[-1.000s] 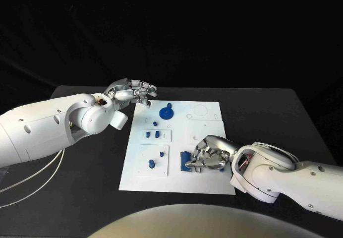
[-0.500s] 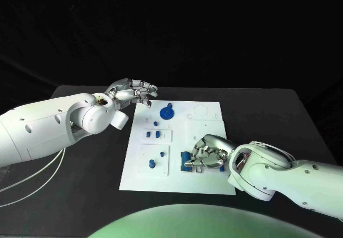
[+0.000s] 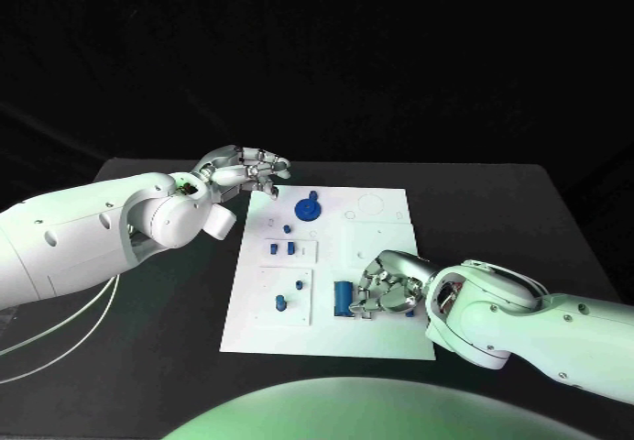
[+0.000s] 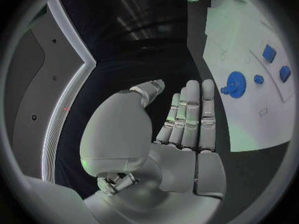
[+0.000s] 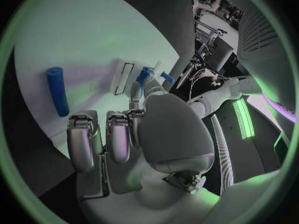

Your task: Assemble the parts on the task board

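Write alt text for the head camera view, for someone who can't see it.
A white task board lies on a black table between two white robot arms. The right hand hovers over the board's near right part beside a blue cylinder; the left hand hangs by the far left corner, holding nothing. A blue gear and smaller blue parts sit on the board.

The head view looked down from above and behind the arms onto the black worktop (image 3: pixel 502 211), taking in the whole task board (image 3: pixel 331 270) at middle distance. The left wrist view sat close behind the left hand (image 4: pixel 181 134), facing along its fingers (image 4: pixel 190 109) toward the board's far end (image 4: pixel 249 84). The right wrist view sat close behind the right hand (image 5: pixel 149 134), facing low across the board (image 5: pixel 81 45). All three views shared the board.
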You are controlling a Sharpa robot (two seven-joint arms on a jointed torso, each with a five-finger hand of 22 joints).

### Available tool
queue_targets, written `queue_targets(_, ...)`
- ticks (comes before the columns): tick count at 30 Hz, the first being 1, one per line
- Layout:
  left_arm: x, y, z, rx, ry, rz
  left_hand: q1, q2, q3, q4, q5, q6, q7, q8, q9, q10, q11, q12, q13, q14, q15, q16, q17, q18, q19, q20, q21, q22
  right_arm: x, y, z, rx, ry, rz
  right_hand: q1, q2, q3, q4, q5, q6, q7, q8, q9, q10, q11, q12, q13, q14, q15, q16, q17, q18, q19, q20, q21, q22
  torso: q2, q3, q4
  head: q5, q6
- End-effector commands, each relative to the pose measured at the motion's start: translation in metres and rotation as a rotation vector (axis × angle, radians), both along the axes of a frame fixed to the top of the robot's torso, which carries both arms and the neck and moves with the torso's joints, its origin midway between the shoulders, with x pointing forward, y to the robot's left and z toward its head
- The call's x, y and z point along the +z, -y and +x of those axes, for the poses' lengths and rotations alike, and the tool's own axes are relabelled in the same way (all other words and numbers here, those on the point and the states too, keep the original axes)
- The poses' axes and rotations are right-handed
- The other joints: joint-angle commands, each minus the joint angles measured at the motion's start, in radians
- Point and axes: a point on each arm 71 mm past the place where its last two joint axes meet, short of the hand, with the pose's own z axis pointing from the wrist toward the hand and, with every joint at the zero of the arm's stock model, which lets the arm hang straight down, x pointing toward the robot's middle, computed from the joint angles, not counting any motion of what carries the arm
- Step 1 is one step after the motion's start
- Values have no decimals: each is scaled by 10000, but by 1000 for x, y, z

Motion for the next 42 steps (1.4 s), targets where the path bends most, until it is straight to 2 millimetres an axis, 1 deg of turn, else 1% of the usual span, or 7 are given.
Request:
queue_targets(1, 1, 2, -1, -135, 11, -115, -20, 18, -16, 33, 49, -51, 233, 36, -8, -66, 22, 56, -14, -74, -18, -31, 14, 111, -13, 26, -60, -9, -1, -1, -1, 234, 61, -327, 81, 0, 45, 2, 34, -1, -75, -66, 12, 448, -83, 7, 1651, 1014, -76, 69, 2513, -65, 1064, -53, 44, 2634, 5, 0, -3, -10, 1)
queue_targets(16, 1, 1, -1, -112, 23, -110, -20, 18, -16, 33, 49, -51, 233, 36, -8, -66, 22, 56, -14, -74, -18, -31, 14, 111, -13, 26, -60, -9, 6, 11, -1, -306, 534, 152, -52, -79, 31, 120, 92, -34, -32, -138, 17, 435, -56, -27, 1630, 1003, -61, 49, 2463, -65, 1064, -50, 44, 2634, -1, -4, -5, -57, 1)
queue_targets(22, 1, 0, -1, -83, 42, -108, -20, 18, -16, 33, 49, -51, 233, 36, -8, -66, 22, 56, -14, -74, -18, -31, 14, 111, -13, 26, -60, -9, 13, 43, 4, -1272, 914, 117, -153, -275, 49, 115, 97, -530, 214, -540, -101, 93, 149, -630, 1200, 952, 96, -44, 2249, -41, 1012, 65, -53, 2601, -18, -14, -31, -173, 1)
queue_targets(25, 2, 0, -1, -79, 55, -113, -20, 18, -16, 33, 49, -51, 233, 36, -8, -66, 22, 56, -14, -74, -18, -31, 14, 111, -13, 26, -60, -9, 18, 60, 2, -1715, 1193, 80, -209, -333, 90, 114, 135, -1145, 513, -1049, -380, -316, 396, -1323, 704, 850, 296, -229, 1861, 129, 635, 219, -769, 2362, -2, -13, -13, -244, 1)
queue_targets(28, 2, 0, -1, -70, 64, -114, -20, 18, -16, 33, 49, -51, 233, 36, -8, -66, 22, 56, -14, -74, -18, -31, 14, 111, -13, 26, -60, -9, 20, 74, 0, -2054, 1346, -62, -240, -402, 105, 114, 59, -1304, 642, -1264, -558, -338, 515, -1351, 677, 853, 406, -233, 1870, 128, 638, 333, -771, 2362, 17, 7, -36, -272, 1)
queue_targets(34, 1, 0, -1, -76, 63, -116, -20, 18, -16, 33, 49, -51, 233, 36, -8, -66, 22, 56, -14, -74, -18, -31, 14, 111, -13, 26, -60, -9, 19, 98, -4, -2638, 1389, -640, -571, -649, -32, 140, -11, -1121, 658, -1296, -698, -328, 550, -1342, 666, 866, 456, -220, 1908, 109, 692, 424, -682, 2394, -14, -6, -118, -311, 1)
queue_targets(42, 1, 2, 0, -114, 63, -131, -16, 18, -36, 47, 47, -68, 235, 76, -19, -77, 24, 84, -14, -88, -15, -27, 19, 111, -19, 29, -74, -26, 7, 103, -10, -2719, 1109, -1162, -660, -636, 3, 138, -9, -884, 590, -1220, -722, -240, 496, -1207, 756, 883, 420, -192, 1971, 78, 763, 416, -550, 2439, -33, -2, -141, -308, 1)
